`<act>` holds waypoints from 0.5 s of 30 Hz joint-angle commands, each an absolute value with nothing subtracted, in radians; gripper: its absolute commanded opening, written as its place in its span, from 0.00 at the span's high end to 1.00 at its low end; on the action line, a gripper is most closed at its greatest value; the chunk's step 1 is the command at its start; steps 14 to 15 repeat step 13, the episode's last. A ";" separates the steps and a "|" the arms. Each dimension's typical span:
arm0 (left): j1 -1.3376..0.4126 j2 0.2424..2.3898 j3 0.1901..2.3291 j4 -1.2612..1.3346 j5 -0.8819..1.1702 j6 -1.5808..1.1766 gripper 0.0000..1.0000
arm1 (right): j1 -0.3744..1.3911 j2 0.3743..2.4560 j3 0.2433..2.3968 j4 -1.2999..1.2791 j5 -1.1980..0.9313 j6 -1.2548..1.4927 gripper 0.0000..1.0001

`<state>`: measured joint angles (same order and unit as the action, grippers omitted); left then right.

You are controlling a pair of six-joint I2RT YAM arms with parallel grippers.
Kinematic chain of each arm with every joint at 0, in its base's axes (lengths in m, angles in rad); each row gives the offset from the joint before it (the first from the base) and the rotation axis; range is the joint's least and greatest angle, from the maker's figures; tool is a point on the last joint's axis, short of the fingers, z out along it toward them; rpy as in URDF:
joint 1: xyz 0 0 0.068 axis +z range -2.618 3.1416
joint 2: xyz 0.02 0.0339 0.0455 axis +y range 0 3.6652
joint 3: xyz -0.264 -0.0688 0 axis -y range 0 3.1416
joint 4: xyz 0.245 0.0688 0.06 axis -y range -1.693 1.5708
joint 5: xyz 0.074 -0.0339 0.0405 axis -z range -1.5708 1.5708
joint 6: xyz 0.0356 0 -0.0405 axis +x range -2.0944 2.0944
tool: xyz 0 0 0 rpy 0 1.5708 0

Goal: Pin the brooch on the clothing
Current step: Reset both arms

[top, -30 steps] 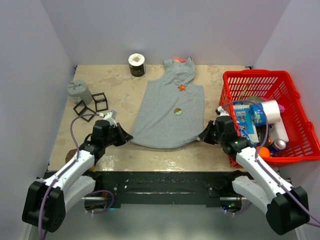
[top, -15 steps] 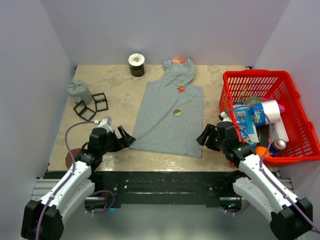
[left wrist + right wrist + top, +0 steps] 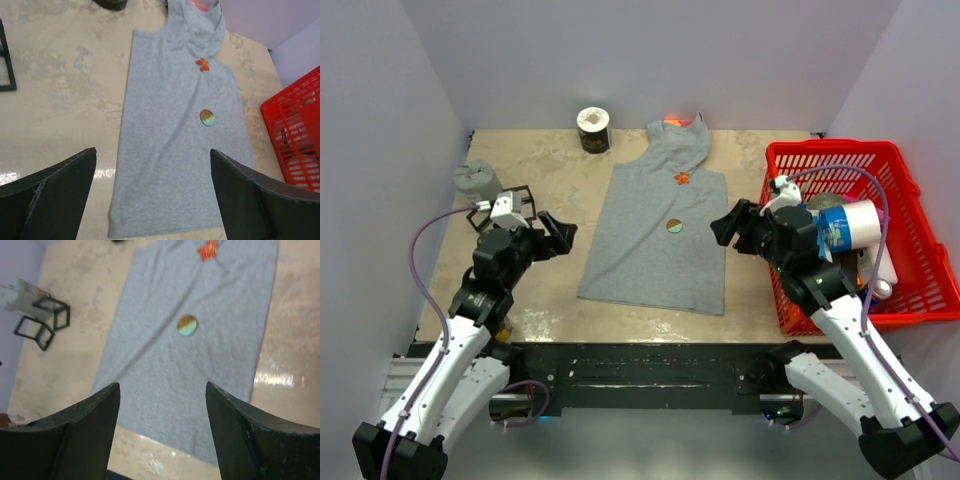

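The clothing [image 3: 655,240], a grey sleeveless top, lies flat in the middle of the desk [image 3: 560,180]. Its long axis runs straight away from the arms, with the hem towards them and the neck at the far wall. A red basket [image 3: 830,148] full of odds and ends sits at the right edge, well apart from the cloth.

The left claw [image 3: 558,232] hangs just off the top's left side and the right claw [image 3: 728,228] just off its right side, about level with the middle of the garment. Both are spread wide with nothing in them, and neither touches the fabric. Each wrist camera looks down the cloth between its own parted fingers.

A small round disc [image 3: 674,225] with a green-gold sheen rests on the chest, roughly between the two claws.

The brooch [image 3: 683,177], a tiny orange-red star, sits on the fabric beyond the disc, just below the neckline and a little right of centre. It looks as if it is already on the garment, but I can't tell from here whether the pin goes through. It lies ahead of both claws, towards the far wall. The right claw is plainly nearer, so a reach forward and slightly inward from that side seems the shorter way.
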<state>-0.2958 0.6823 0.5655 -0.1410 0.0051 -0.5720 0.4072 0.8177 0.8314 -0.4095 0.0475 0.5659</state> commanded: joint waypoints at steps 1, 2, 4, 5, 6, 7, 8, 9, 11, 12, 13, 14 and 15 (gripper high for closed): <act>-0.298 0.675 0.682 -0.106 -0.071 -0.505 0.01 | 0.405 0.799 0.965 -0.362 0.112 0.480 0.28; -0.298 0.673 0.693 -0.107 -0.074 -0.502 0.01 | 0.405 0.792 0.972 -0.365 0.118 0.460 0.28; -0.298 0.666 0.713 -0.109 -0.078 -0.491 0.01 | 0.405 0.781 0.989 -0.382 0.149 0.446 0.27; -0.298 0.660 0.716 -0.113 -0.084 -0.491 0.01 | 0.406 0.772 0.989 -0.387 0.156 0.437 0.27; -0.298 0.654 0.725 -0.118 -0.090 -0.489 0.01 | 0.407 0.767 0.989 -0.390 0.164 0.434 0.27; -0.298 0.649 0.727 -0.120 -0.092 -0.486 0.01 | 0.405 0.761 0.982 -0.390 0.175 0.434 0.27; -0.298 0.638 0.729 -0.123 -0.095 -0.486 0.01 | 0.405 0.752 0.977 -0.390 0.179 0.434 0.27; -0.298 0.634 0.726 -0.121 -0.094 -0.485 0.01 | 0.405 0.747 0.971 -0.385 0.179 0.436 0.27; -0.298 0.624 0.721 -0.130 -0.098 -0.480 0.01 | 0.407 0.738 0.962 -0.382 0.179 0.436 0.27; -0.298 0.621 0.718 -0.132 -0.098 -0.476 0.01 | 0.407 0.736 0.962 -0.380 0.179 0.436 0.27; -0.298 0.612 0.713 -0.133 -0.100 -0.476 0.01 | 0.405 0.735 0.962 -0.382 0.181 0.436 0.27; -0.298 0.612 0.713 -0.133 -0.100 -0.476 0.01 | 0.405 0.735 0.962 -0.382 0.181 0.436 0.27; -0.298 0.612 0.713 -0.133 -0.100 -0.476 0.01 | 0.405 0.735 0.962 -0.382 0.181 0.436 0.27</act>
